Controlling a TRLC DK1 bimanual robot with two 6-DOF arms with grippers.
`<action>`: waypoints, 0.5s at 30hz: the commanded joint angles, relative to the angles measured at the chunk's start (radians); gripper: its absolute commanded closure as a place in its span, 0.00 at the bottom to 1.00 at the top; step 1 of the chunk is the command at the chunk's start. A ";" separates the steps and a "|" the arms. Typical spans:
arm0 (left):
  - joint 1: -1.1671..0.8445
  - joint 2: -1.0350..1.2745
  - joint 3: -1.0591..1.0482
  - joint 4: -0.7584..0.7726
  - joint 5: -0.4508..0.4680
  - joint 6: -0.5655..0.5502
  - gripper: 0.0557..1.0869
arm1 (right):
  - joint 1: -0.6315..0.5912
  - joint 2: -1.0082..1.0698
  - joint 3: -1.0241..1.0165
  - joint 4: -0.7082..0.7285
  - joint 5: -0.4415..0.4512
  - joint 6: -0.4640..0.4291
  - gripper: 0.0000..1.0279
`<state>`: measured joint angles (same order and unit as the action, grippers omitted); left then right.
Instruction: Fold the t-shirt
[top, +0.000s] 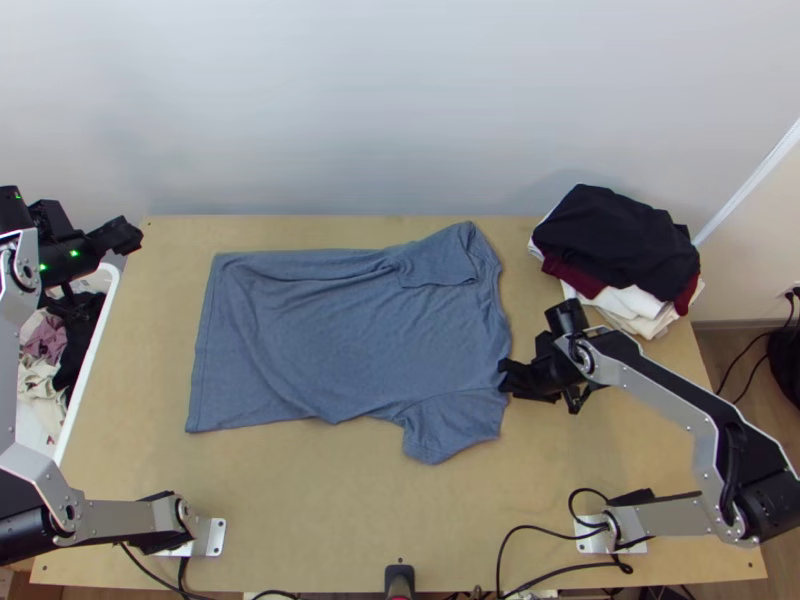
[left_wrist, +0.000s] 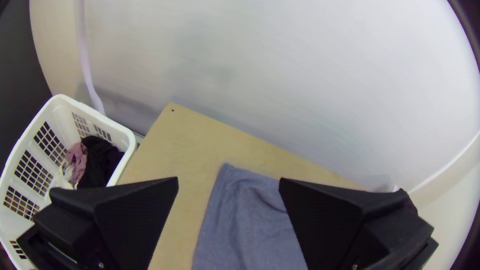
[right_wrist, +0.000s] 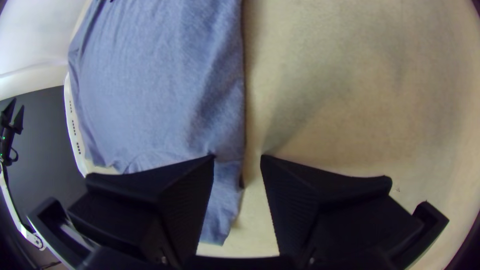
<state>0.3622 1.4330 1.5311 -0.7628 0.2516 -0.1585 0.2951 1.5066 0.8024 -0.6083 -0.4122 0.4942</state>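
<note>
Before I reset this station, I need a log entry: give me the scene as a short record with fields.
garment: blue-grey fabric t-shirt, spread, lightly wrinkled
near sleeve: sticking out
left pincer: open, near the table's far left corner
right pincer: open, at the shirt's neck end
basket: white plastic, holding clothes, left of table
pile: stacked clothes, black on top, far right

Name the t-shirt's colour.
The t-shirt is greyish blue; it shows best in the top view.
</note>
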 joint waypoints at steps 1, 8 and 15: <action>0.009 -0.034 -0.011 -0.015 -0.005 0.016 0.05 | 0.027 0.024 -0.035 0.045 -0.007 0.018 0.66; 0.027 -0.031 -0.002 -0.030 -0.006 0.037 0.05 | 0.075 0.029 -0.039 0.076 -0.005 0.029 0.98; 0.015 -0.025 -0.066 -0.185 -0.011 0.290 0.05 | 0.045 -0.042 -0.054 0.078 -0.004 0.015 0.97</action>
<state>0.3878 1.4296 1.5211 -0.8753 0.2432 -0.0250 0.3561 1.5024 0.7742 -0.5274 -0.4118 0.5041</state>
